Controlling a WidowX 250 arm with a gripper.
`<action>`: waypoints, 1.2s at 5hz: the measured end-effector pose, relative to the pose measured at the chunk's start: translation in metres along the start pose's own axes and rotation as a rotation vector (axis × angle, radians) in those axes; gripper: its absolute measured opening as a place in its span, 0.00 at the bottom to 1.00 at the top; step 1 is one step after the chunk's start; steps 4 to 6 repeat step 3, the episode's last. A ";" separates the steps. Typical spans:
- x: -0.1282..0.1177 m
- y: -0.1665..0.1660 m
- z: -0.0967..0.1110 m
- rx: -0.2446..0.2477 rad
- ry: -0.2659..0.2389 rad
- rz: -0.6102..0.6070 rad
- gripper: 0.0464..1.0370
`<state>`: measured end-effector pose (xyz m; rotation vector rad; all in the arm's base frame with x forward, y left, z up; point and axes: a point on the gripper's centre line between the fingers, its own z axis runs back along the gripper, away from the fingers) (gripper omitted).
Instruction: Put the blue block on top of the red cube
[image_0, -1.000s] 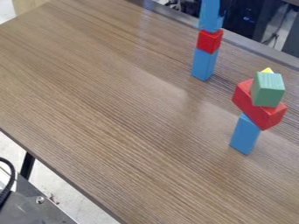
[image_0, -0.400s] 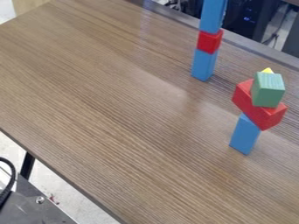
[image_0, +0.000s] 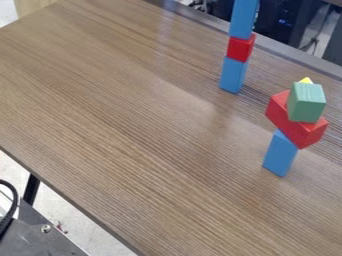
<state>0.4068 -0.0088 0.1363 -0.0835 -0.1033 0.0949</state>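
Observation:
A blue block (image_0: 244, 18) stands upright on top of the red cube (image_0: 240, 47), near the table's far edge, and its upper end is cut off by the view's top edge. The two look to be touching. Beneath the red cube is another upright blue block (image_0: 233, 74), which stands on the table and carries the stack.
To the right, nearer the camera, a leaning blue block (image_0: 280, 153) bears a tilted red block (image_0: 296, 120). A green block (image_0: 306, 102) and a yellow piece (image_0: 306, 80) are on top. The wooden table (image_0: 133, 115) spans the view.
The top blue block has turned and now lines up more evenly over the red cube. The red cube and lower blue block have shifted very slightly right. The other stack is unchanged.

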 end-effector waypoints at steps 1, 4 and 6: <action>0.004 0.000 0.010 -0.026 -0.019 0.015 0.96; 0.013 0.007 0.033 -0.030 -0.084 0.029 0.96; 0.013 0.007 0.033 -0.030 -0.084 0.029 0.96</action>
